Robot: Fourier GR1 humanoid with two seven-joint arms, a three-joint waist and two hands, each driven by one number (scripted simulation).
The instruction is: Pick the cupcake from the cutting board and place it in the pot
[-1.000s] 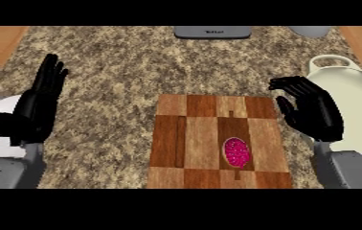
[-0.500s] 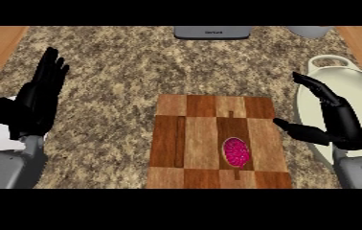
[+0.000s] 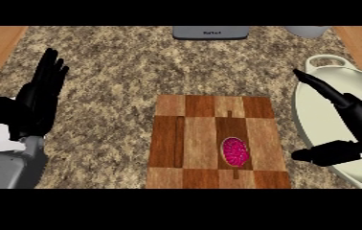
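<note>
Moved since the earlier frames: right hand (image 3: 331,94), from the far right corner of the cutting board (image 3: 191,128) outward to the view's right edge, where it now lies over the pot (image 3: 308,114). Unmoved: cupcake (image 3: 235,151), left hand (image 3: 39,99).

Item 1, cupcake: pink, on the board's near right part, held by nothing. We log it as not yet picked. The pot stands just beside the board's right edge.

Item 2, right hand: spread wide, thumb and fingers apart, clamped on nothing. Near the cupcake, not touching.

Item 3, left hand: open, fingers up, resting at the left.

Risk, as we judge it: the right hand sits to the cupcake's right, so a sideways approach could push the cupcake along the board rather than close round it. A carry kept too low could catch the pot's rim.

Surface: speckled stone worktop (image 3: 120,66), wood trim (image 3: 10,37) at the far corners. Grey appliance (image 3: 210,32) and grey vessel (image 3: 308,30) at the far edge.
</note>
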